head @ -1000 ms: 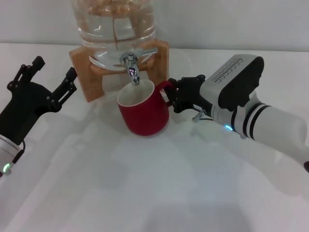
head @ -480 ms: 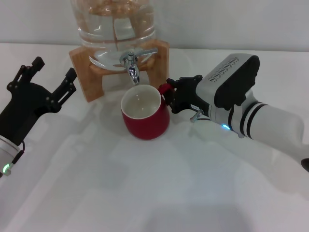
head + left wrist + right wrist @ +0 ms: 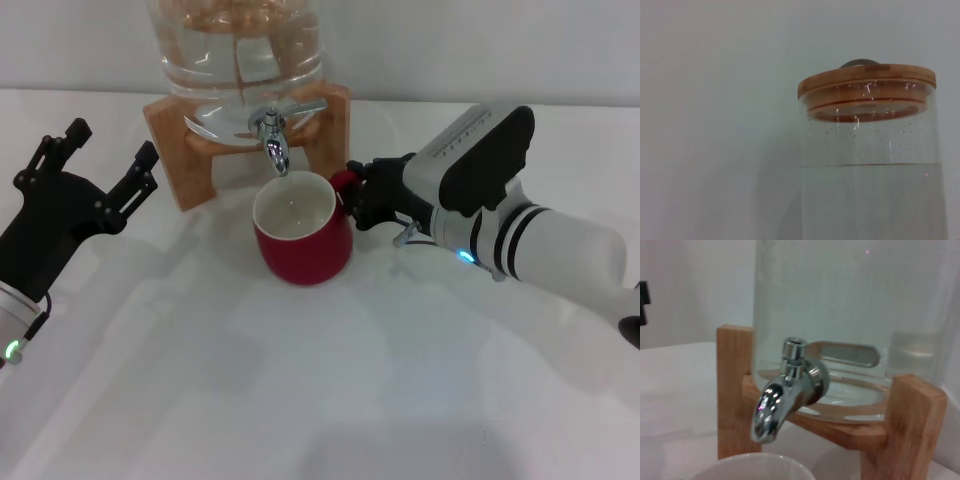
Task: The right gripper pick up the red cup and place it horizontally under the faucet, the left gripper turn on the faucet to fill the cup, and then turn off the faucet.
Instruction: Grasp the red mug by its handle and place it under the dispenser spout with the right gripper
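The red cup [image 3: 303, 232] stands upright on the white table, its cream inside open upward, right below the chrome faucet [image 3: 273, 138] of the glass dispenser jar [image 3: 238, 45]. My right gripper [image 3: 350, 198] is shut on the cup's red handle at the cup's right side. In the right wrist view the faucet [image 3: 785, 395] hangs just above the cup's white rim [image 3: 755, 466]. My left gripper [image 3: 105, 165] is open and empty, left of the wooden stand [image 3: 175, 150], apart from the faucet. The left wrist view shows only the jar [image 3: 872, 165] with its wooden lid.
The white table [image 3: 300, 400] stretches in front of the cup. The jar holds water and sits on the wooden stand at the back. A pale wall stands behind the table.
The right gripper has turned the cup from tilted to upright under the spout. The left arm has not moved.
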Controlling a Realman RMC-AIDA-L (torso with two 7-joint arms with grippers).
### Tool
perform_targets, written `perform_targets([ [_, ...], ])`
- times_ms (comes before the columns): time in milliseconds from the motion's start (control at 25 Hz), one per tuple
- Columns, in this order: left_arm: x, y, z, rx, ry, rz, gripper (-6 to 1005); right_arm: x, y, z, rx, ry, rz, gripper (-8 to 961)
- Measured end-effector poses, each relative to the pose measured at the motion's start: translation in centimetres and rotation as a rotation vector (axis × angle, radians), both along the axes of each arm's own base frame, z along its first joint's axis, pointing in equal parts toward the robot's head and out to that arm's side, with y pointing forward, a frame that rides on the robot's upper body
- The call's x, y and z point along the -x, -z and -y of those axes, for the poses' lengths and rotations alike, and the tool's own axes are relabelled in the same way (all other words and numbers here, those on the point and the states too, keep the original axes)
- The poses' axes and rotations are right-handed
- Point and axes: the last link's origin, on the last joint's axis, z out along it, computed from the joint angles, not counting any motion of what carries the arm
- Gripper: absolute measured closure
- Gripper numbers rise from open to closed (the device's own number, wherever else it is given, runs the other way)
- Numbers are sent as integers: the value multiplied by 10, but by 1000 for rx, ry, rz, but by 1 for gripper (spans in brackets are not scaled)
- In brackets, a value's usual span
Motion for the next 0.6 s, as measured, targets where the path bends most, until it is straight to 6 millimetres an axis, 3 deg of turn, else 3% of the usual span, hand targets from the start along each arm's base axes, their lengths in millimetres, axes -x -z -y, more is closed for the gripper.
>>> perform_targets([
  [600, -1, 0, -1, 0, 2, 0, 152, -2, -3, -6, -11, 42, 1, 743],
])
